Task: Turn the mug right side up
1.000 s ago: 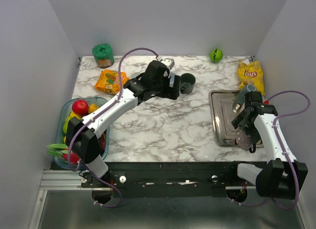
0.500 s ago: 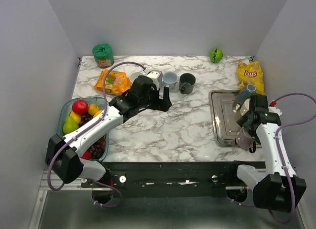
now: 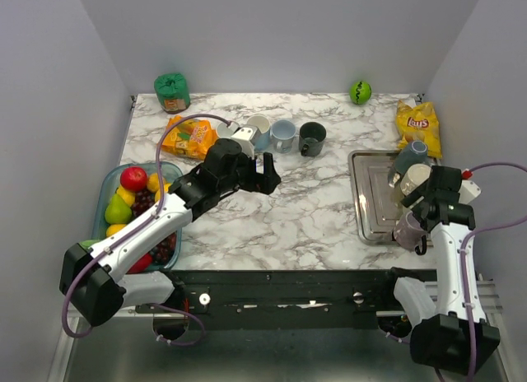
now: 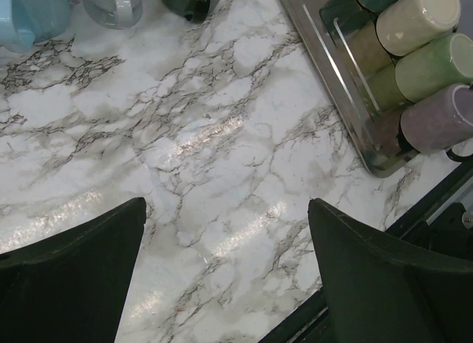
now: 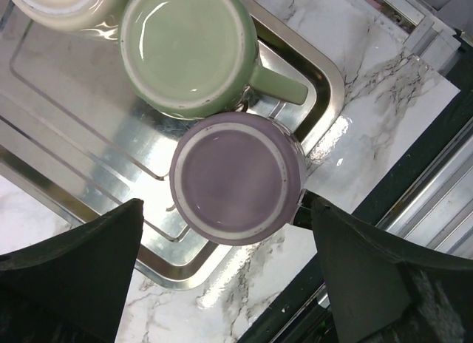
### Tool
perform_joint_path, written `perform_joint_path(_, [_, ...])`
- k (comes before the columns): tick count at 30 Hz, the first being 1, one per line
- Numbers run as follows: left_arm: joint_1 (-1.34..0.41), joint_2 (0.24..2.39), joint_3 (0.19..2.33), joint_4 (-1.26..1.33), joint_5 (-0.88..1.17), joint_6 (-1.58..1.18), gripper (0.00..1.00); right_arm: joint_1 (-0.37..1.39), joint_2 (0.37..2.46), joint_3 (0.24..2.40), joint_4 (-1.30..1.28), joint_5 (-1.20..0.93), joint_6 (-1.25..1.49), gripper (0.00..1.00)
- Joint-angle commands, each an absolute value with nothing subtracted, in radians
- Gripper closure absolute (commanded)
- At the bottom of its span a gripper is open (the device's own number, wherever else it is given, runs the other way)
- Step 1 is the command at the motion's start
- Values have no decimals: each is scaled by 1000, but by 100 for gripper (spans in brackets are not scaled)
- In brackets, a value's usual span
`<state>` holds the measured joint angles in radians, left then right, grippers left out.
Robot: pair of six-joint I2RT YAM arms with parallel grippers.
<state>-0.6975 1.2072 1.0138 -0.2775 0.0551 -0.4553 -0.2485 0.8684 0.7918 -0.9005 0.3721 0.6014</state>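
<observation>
Two pincers, both spread wide and empty. The right gripper (image 5: pixel 225 225) hangs over the base of the purple mug (image 5: pixel 236 177), which stands upside down in the near right corner of the metal tray (image 5: pixel 74 128), just beside an inverted green mug (image 5: pixel 188 51). The left gripper (image 4: pixel 225 210) hovers over the bare marble table (image 4: pixel 222 128). At the table's left edge, a clear bin (image 3: pixel 165 165) holds an apple (image 3: pixel 133 179), a pear (image 3: pixel 118 209) and grapes (image 3: pixel 146 199).

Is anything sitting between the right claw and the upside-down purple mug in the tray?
Nothing visible does. The right claw hangs open directly over the purple mug, which stands base up at a corner of the tray. The green mug crowds in beside it, but off the line along which the fingers would close.
</observation>
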Motion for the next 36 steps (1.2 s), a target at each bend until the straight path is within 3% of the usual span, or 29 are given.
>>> perform_joint_path(1, [-695,1160,977,-232,75,-459,1,-288,858,769,-864,299,594,0])
perform_joint_path(27, [-696,1078,897,-206,37,-428,1,-357,864,597,-655,-66,680,0])
perform_joint_path(36, [-695,1052,890,-224,-15,-456,1,-353,833,558,-600,-161,589,1])
